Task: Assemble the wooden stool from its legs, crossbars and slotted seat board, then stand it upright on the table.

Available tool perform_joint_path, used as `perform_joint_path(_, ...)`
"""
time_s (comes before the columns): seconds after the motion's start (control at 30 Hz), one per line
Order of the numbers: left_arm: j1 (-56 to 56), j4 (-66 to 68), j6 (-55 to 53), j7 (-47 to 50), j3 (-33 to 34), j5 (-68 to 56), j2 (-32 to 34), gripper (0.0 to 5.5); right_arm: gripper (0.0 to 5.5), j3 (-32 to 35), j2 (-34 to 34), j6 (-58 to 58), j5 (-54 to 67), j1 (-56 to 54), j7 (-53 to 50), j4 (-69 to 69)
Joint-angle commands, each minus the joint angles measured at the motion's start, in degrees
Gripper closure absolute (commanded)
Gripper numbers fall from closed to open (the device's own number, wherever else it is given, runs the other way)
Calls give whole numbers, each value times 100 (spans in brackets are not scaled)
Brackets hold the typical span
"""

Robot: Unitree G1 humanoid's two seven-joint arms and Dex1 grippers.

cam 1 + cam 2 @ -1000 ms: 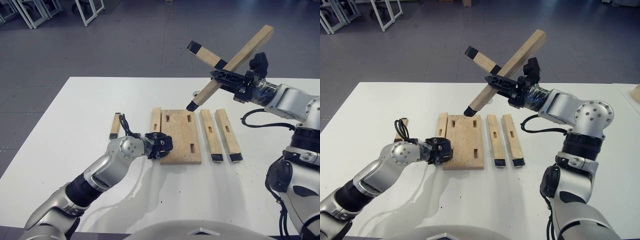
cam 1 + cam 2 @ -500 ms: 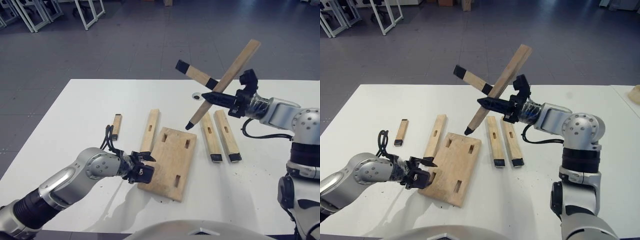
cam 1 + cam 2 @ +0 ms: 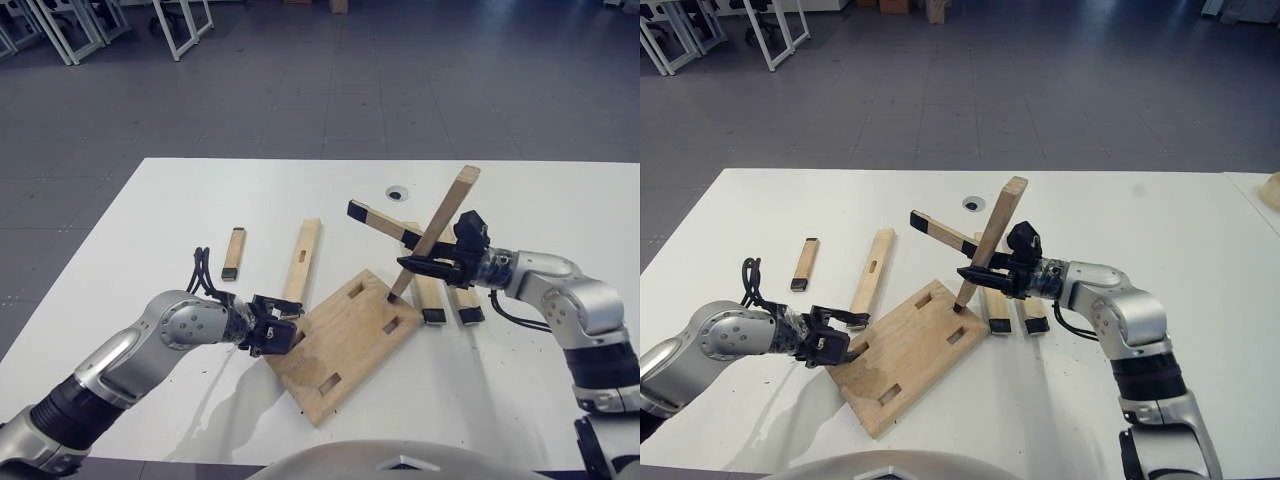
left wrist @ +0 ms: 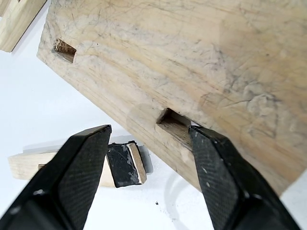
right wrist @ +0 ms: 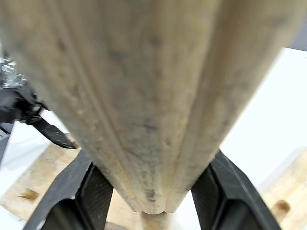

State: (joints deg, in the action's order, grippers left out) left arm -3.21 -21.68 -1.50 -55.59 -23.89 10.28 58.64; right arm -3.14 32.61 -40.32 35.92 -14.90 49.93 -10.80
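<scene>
1. Nearest me, the seat board (image 3: pixel 335 355) lies flat and turned cornerwise on the white table (image 3: pixel 150 210), close to its front edge. It is a pale plank with rough, scuffed grain and rectangular slots cut through it.
2. My left gripper (image 3: pixel 275 332) sits at the board's left corner. Its black fingers (image 4: pixel 76 177) have cross-hatched pads and are spread well apart. One lies against the board's edge beside a slot, and the other is over a loose leg, near its black-capped end. It has hold of nothing that I can see.
3. Just past that gripper lies that loose leg (image 3: pixel 303 255), a square stick with one slot. Its black-capped near end sits just beside the board's edge, and it runs towards the far edge of the table.
4. My right gripper (image 3: pixel 430 268) is clamped tight on a leg with a shorter crossbar joined to its side in a T. The longer stick stands steeply, its dark tip down at a slot near the board's far corner.
5. Two more slotted legs (image 3: pixel 468 305) with black caps lie side by side beneath that arm, just off the board's right corner.
6. A short crossbar (image 3: pixel 232 251) lies towards the left edge, well apart from the rest.
7. Farthest off is a small round hole (image 3: pixel 399 190) in the tabletop.
</scene>
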Motion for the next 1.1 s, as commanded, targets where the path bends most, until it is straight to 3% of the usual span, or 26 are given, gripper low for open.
perform_joint_path(0.03,453,15,-437,19,-143,330,-121,249,345,487,-63,-447,485,371,-548,-1082)
perform_joint_path(0.23,762,-281,-810,136,30,396,-202,249,345,893,-83,-944,1088,1171,-1234,-2179)
perform_joint_path(0.5,765,-254,-861,134,116,495,-239,249,345,618,-37,-690,788,1896,-1309,-2087)
perform_joint_path(0.87,733,-186,-846,147,150,604,-309,249,345,-157,128,474,-449,1813,-1088,-1199)
perform_joint_path(0.93,690,-143,-938,211,209,616,-359,249,345,-585,139,764,-872,1886,-1111,-1287)
perform_joint_path(1.1,-53,-282,-2094,457,628,198,-1154,249,345,-1392,-163,1101,-1528,1562,-1173,-699)
